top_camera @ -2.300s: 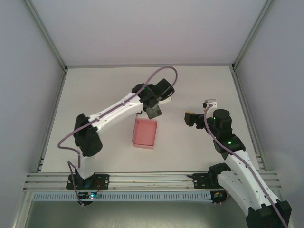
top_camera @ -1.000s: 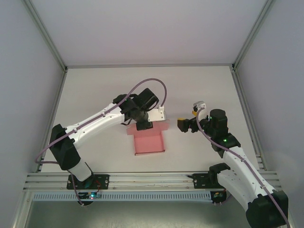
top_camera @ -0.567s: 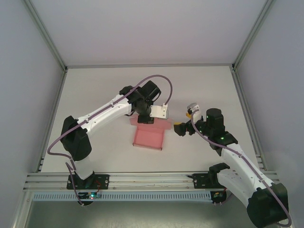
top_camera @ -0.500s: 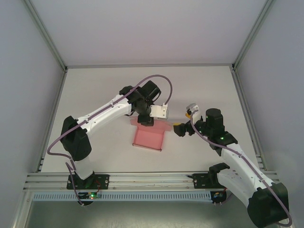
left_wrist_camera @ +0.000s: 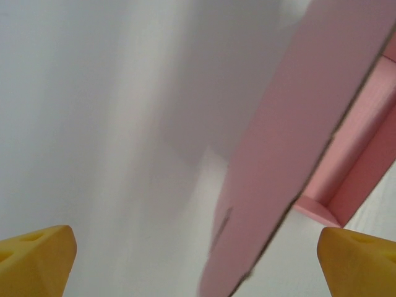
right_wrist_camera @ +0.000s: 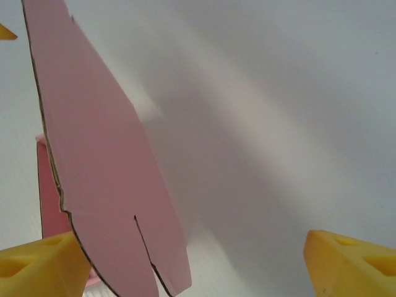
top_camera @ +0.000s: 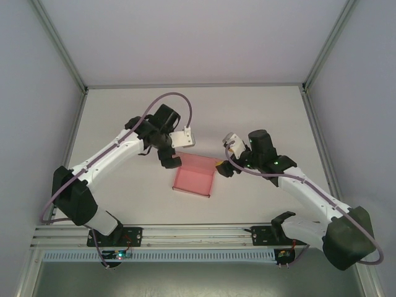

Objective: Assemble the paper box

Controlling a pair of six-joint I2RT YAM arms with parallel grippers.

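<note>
- the two arm bases sit on a metal rail (top_camera: 198, 234) along the bottom edge of the top view, the left one at lower left and the right one at lower right.
- just past the rail, the paper box (top_camera: 193, 180) lies on the white worktop (top_camera: 260, 111), a little below the middle of the frame; it is pink, its open side faces up, and it is turned slightly askew.
- the left claw (top_camera: 171, 159) hangs at the box's upper left corner, and the right claw (top_camera: 224, 168) at its upper right corner, so the box's far edge lies between them.
- in the left wrist view the left claw (left_wrist_camera: 198, 266) is spread wide, with its yellow fingertips (left_wrist_camera: 34, 260) in the bottom corners of the frame; it grips nothing.
- a large pink flap (left_wrist_camera: 291, 124) slants from the upper right down to the bottom centre of that view, with the box's inner walls behind it at the right edge.
- in the right wrist view the right claw (right_wrist_camera: 195, 266) is also wide open and grips nothing, with its yellow fingertips (right_wrist_camera: 352, 263) in the bottom corners.
- the same flap (right_wrist_camera: 105, 173) fills the left side there, leaning; its lower edge comes down just beside the lower-left fingertip, and i cannot tell whether they touch.
- beyond the claws the worktop runs bare to the pale walls (top_camera: 185, 37) at the top of the frame.
</note>
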